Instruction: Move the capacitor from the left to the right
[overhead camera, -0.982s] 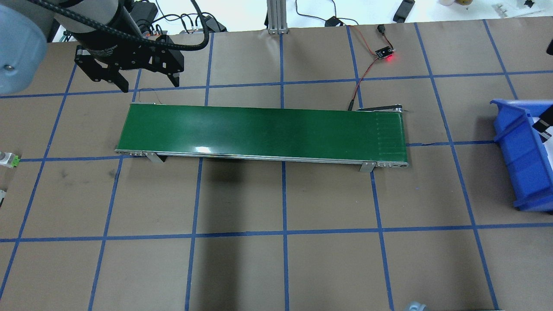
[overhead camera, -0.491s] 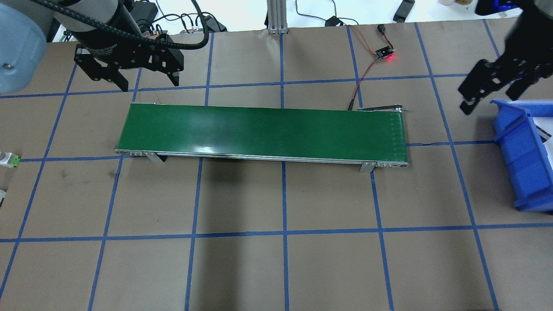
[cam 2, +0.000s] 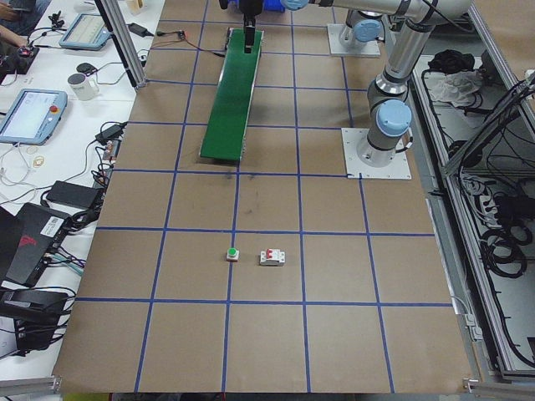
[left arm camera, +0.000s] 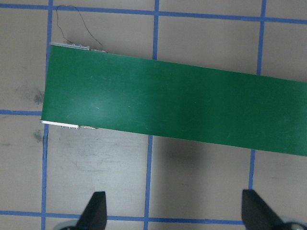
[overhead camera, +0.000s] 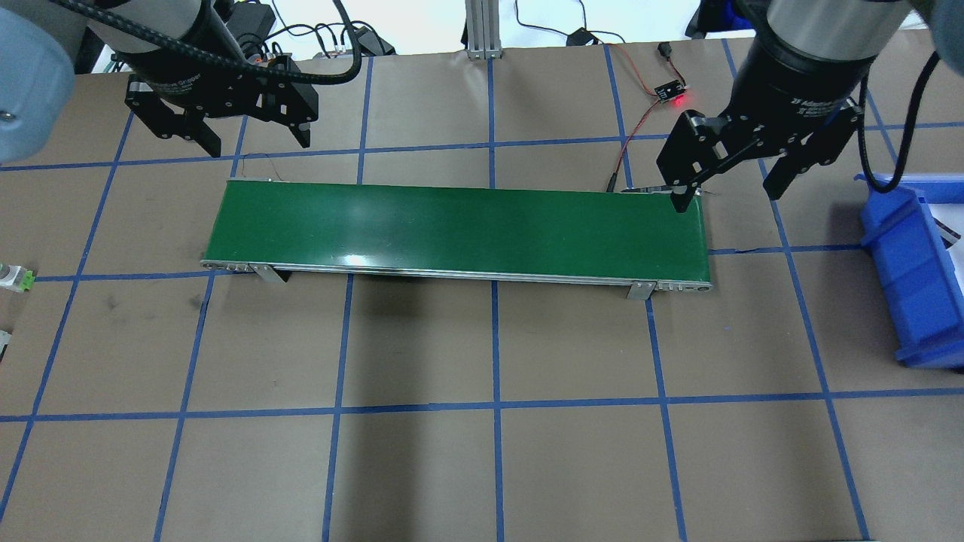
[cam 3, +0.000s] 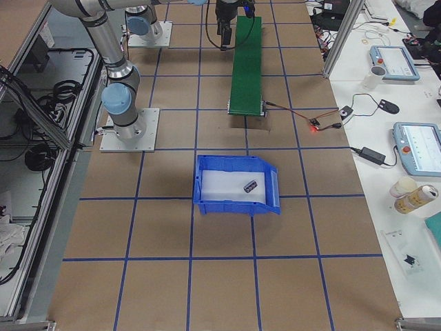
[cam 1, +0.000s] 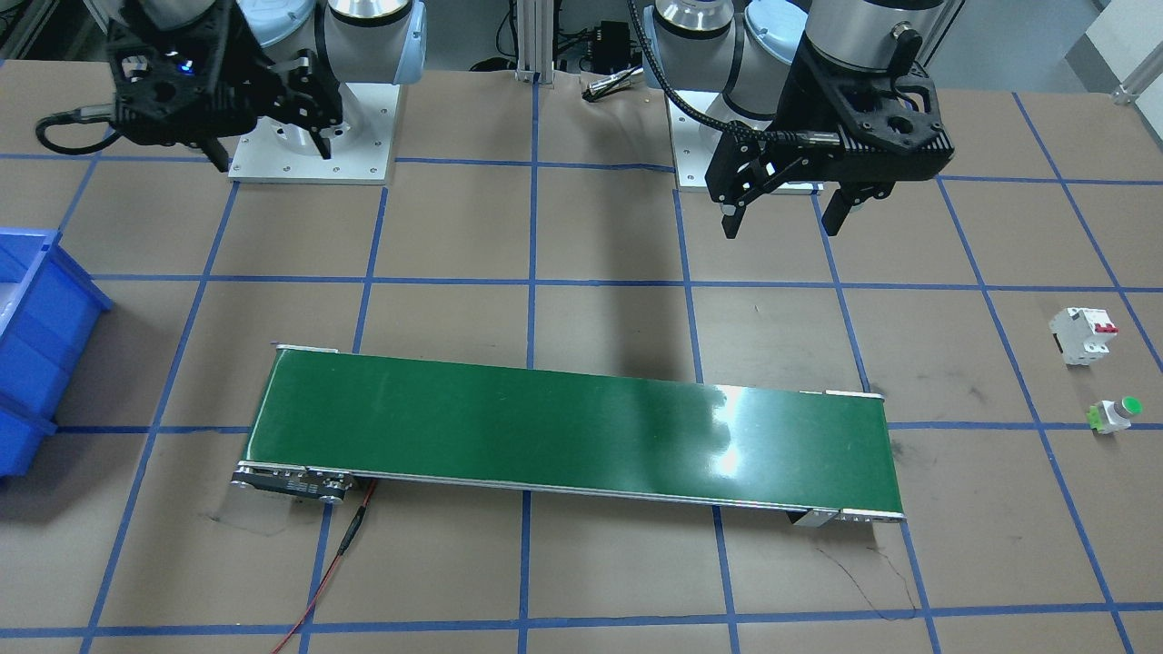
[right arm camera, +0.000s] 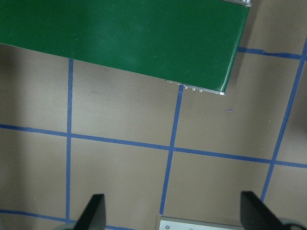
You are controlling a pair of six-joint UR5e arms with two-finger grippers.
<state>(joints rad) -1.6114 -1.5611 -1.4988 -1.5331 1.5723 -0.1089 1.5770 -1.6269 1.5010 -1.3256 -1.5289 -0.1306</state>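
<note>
The capacitor (cam 3: 250, 185), a small dark cylinder, lies inside the blue bin (cam 3: 238, 207) on the robot's right; only the exterior right view shows it clearly. My right gripper (overhead camera: 729, 194) is open and empty, hanging above the right end of the green conveyor belt (overhead camera: 459, 229), left of the bin (overhead camera: 911, 286). It also shows in the front view (cam 1: 273, 150) and its own wrist view (right arm camera: 172, 215). My left gripper (overhead camera: 258, 143) is open and empty, above the table just beyond the belt's left end; the front view (cam 1: 781, 222) and its wrist view (left arm camera: 175, 213) show it too.
A white circuit breaker (cam 1: 1083, 334) with red switches and a green-capped push button (cam 1: 1116, 413) stand on the table at the robot's far left. A small sensor board with a red light (overhead camera: 670, 94) and its wires lie beyond the belt's right end.
My right arm has swung in from the bin side and now hangs over the belt's right end, gripper open. My left gripper has barely moved.
</note>
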